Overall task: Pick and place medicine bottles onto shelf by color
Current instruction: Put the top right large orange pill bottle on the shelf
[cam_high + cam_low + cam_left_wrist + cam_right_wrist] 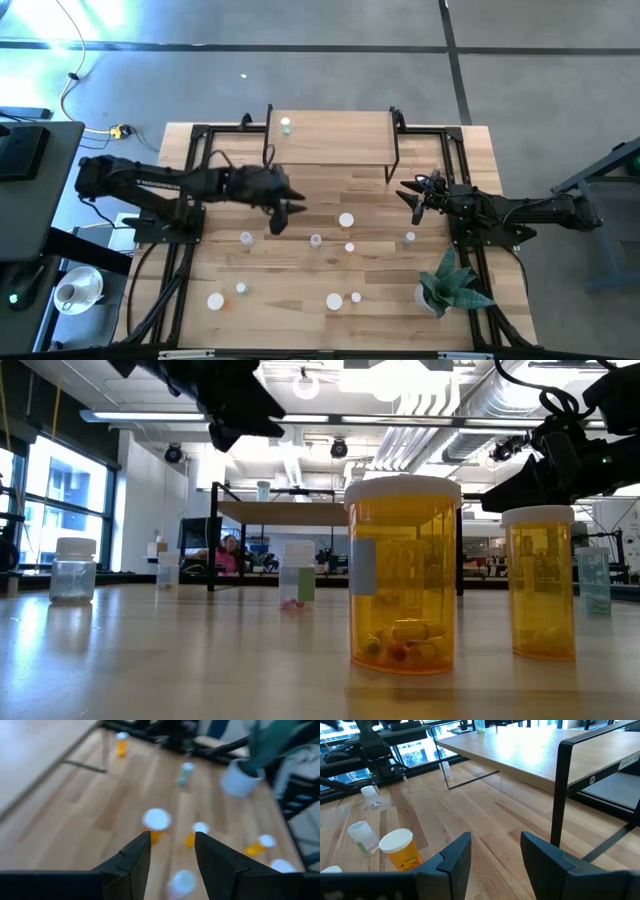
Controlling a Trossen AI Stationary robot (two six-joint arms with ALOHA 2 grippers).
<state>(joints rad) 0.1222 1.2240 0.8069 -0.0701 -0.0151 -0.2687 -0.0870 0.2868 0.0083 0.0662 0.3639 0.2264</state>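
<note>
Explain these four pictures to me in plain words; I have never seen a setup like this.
These are four cameras on one moment. One looks straight down on a wooden table with two dark robot arms. The left tool hangs over the table's middle; the right tool waits near the shelf's right legs. One camera sits at table height, so the orange bottles look huge. The other two ride on the wrists, looking past each tool's two fingers. Both tools are open and hold nothing. Small white-capped bottles stand scattered on the table, and one bottle already stands on the small wooden shelf. A potted plant sits at the near right corner.
</note>
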